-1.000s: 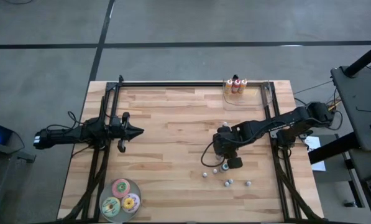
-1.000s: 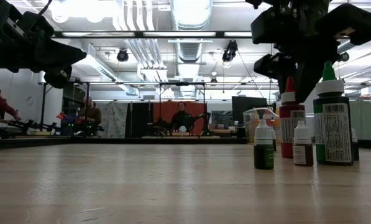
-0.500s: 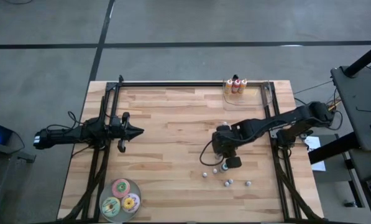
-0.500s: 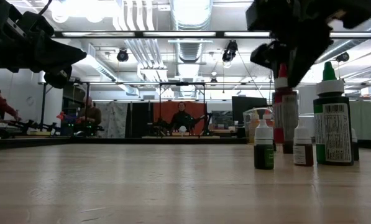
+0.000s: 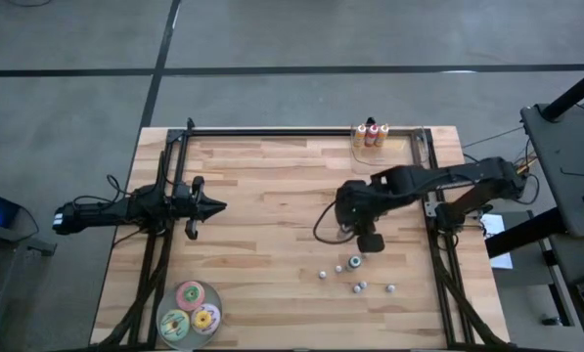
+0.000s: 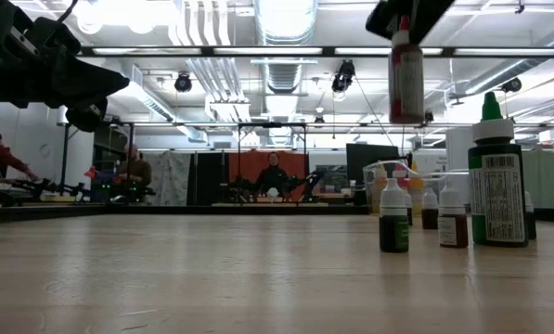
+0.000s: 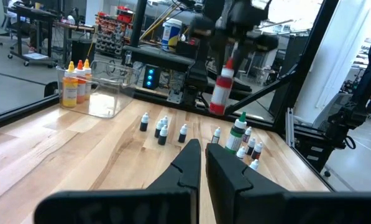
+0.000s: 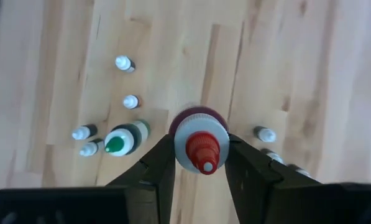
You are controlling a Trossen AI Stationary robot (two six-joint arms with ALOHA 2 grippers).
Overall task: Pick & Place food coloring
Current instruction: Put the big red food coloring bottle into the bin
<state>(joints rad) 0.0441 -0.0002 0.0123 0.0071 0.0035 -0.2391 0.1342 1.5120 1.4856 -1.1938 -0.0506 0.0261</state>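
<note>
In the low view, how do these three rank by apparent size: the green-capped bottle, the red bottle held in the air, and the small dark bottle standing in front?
1. Green-capped bottle: looks largest, though it may stand nearer the camera.
2. Red bottle, held by the right gripper: clearly slimmer.
3. Small dark bottle: smallest.

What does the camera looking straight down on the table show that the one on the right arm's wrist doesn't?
Only the high view shows the idle left gripper, three flat round discs at the table's near-left corner, and a clear container with orange bottles at the far edge. Only the right wrist view shows the red-tipped, white-capped bottle clamped in the right gripper. Both show small white-capped bottles standing on the wooden table.
</note>
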